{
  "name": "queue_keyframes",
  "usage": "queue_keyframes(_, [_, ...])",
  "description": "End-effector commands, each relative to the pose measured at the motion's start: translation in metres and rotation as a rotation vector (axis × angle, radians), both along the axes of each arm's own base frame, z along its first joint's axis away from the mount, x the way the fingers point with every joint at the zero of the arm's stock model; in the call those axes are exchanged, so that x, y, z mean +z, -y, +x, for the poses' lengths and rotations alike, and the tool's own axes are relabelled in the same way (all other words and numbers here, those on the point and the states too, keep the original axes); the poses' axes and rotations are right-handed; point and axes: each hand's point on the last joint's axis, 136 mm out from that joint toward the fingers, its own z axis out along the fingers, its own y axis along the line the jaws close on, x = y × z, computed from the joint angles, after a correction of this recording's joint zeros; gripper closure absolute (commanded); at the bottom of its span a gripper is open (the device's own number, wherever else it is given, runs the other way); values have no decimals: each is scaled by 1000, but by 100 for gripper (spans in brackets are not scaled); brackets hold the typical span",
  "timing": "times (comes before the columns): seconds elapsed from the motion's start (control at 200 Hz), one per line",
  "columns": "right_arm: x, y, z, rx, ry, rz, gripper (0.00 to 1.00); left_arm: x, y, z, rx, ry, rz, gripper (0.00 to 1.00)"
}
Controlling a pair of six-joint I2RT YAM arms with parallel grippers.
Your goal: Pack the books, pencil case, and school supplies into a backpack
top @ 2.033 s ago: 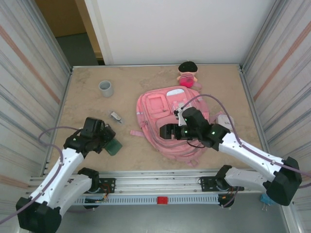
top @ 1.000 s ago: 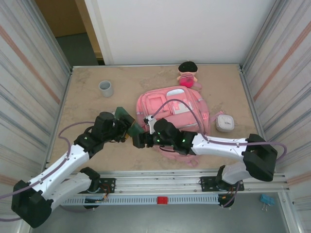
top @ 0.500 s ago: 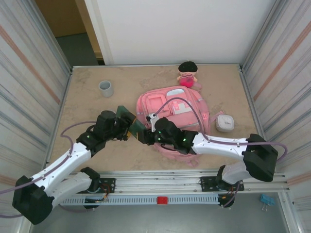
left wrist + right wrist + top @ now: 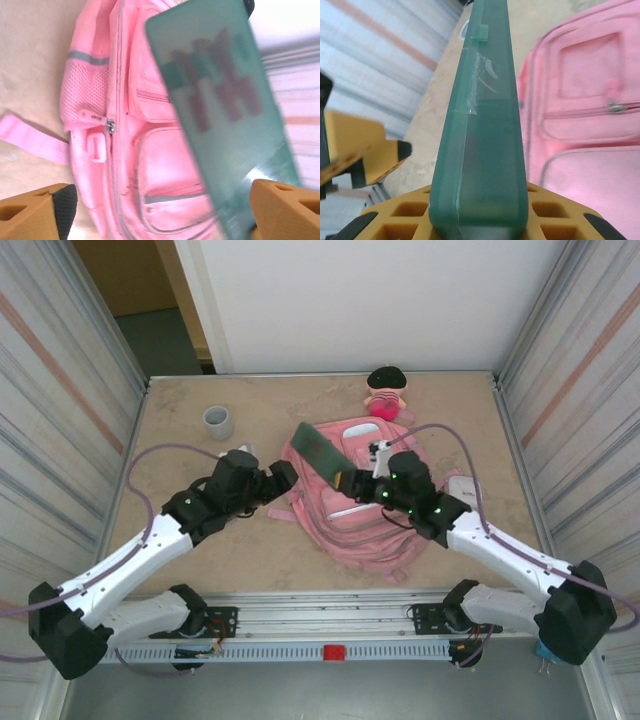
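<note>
Clamped in the right gripper (image 4: 348,478): a thin dark teal rectangular pencil case, raised over the large pink fabric backpack (image 4: 355,525).
Seen from above: gripped by its lower end, tilted up over the backpack's upper left part; just beside the backpack's left edge, the left gripper (image 4: 283,475), spread wide and empty. Seen from the left wrist: between spread orange fingertips (image 4: 37,210), the pencil case's broad face (print too blurred to read) in front of the backpack's zipped pockets. Seen from the right wrist: pinched edge-on between orange pads (image 4: 395,212), with the backpack to the right.
</note>
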Motion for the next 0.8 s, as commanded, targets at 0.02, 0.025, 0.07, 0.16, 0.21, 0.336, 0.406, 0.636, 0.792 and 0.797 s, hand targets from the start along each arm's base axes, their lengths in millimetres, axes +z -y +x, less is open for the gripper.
queue_keyframes(0.02, [8,25,-2,16,-44,39,70,12,-3,12,-141,208,271,13])
queue_keyframes(0.025, [8,26,-1,14,-45,41,70,12,-2,12,-148,214,274,13])
queue_keyframes(0.07, [11,37,3,-1,-49,52,70,17,5,15,-211,271,305,14])
queue_keyframes(0.16, [16,59,8,-42,-49,71,70,29,21,18,-332,390,369,15])
queue_keyframes(0.21, [15,71,11,-65,-64,75,70,35,31,19,-410,463,409,15])
queue_keyframes(0.336, [14,102,19,-126,-94,105,70,38,63,13,-651,613,486,17])
queue_keyframes(0.406, [13,117,22,-154,-110,126,70,32,79,10,-757,664,541,17])
queue_keyframes(0.636, [11,162,27,-254,-137,179,70,-3,130,-3,-1101,773,639,19])
queue_keyframes(0.792, [5,182,25,-315,-148,193,70,-30,163,-17,-1322,849,627,20])
queue_keyframes(0.797, [5,182,25,-316,-150,194,70,-31,164,-18,-1328,849,627,19])
